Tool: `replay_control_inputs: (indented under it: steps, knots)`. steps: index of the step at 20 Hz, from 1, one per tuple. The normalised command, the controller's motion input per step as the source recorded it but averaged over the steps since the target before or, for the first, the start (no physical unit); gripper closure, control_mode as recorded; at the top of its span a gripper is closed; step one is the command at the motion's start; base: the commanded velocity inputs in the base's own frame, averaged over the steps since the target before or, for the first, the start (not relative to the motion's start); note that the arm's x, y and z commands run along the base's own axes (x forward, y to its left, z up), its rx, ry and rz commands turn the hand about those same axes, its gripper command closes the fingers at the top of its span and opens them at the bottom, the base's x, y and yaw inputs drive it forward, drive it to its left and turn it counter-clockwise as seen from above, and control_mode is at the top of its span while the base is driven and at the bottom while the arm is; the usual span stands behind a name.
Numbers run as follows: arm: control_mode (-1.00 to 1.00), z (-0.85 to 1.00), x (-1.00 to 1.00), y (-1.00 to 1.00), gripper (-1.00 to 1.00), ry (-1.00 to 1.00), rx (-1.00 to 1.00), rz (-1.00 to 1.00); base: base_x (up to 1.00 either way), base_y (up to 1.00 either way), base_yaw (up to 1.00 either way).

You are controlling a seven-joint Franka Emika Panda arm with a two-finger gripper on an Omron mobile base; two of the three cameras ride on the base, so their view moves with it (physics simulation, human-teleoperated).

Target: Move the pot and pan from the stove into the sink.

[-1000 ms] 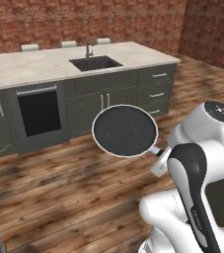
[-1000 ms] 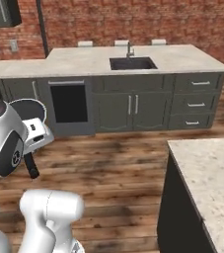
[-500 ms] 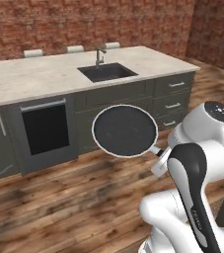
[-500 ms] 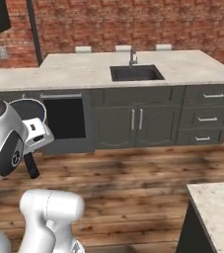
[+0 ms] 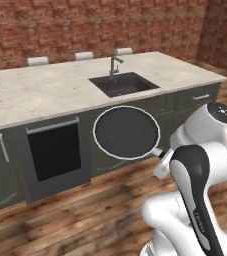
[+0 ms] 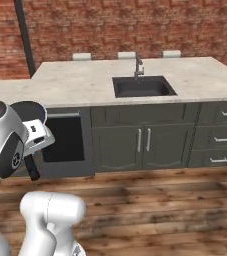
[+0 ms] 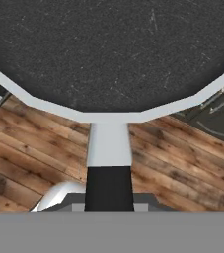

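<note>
Gripper (image 5: 161, 161) jaws pinching long black stick handle of shallow black frying pan (image 5: 126, 132), pale rim, held above wooden floor (image 5: 85, 215), near side of dark cabinets; dark grey sink (image 5: 123, 83) beyond.

Arm folded at elbow, upper link rising, forearm angling down-forward. Hand (image 5: 161, 159) low beside elbow, held above wood floor — jaws clamped on pan (image 5: 126, 132) handle (image 7: 109, 185), pan carried clear of counter (image 5: 45, 95), handle running straight into hand.

Black pan (image 5: 126, 132) with pale rim, dark grey sink (image 5: 123, 83) in speckled beige countertop (image 5: 45, 92), red brick wall (image 5: 85, 25).
</note>
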Motion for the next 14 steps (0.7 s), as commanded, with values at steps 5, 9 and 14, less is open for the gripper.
replay_control_inputs:
  steps: [5, 9, 14]
  knots:
    - [1.00, 0.00, 0.00, 0.00, 1.00, 0.00, 0.00, 0.00, 1.00, 0.26, -0.02]
    - [1.00, 0.00, 0.00, 0.00, 1.00, 0.00, 0.00, 0.00, 1.00, 0.26, -0.02]
    - [1.00, 0.00, 0.00, 0.00, 1.00, 0.00, 0.00, 0.00, 0.95, 0.22, -0.01]
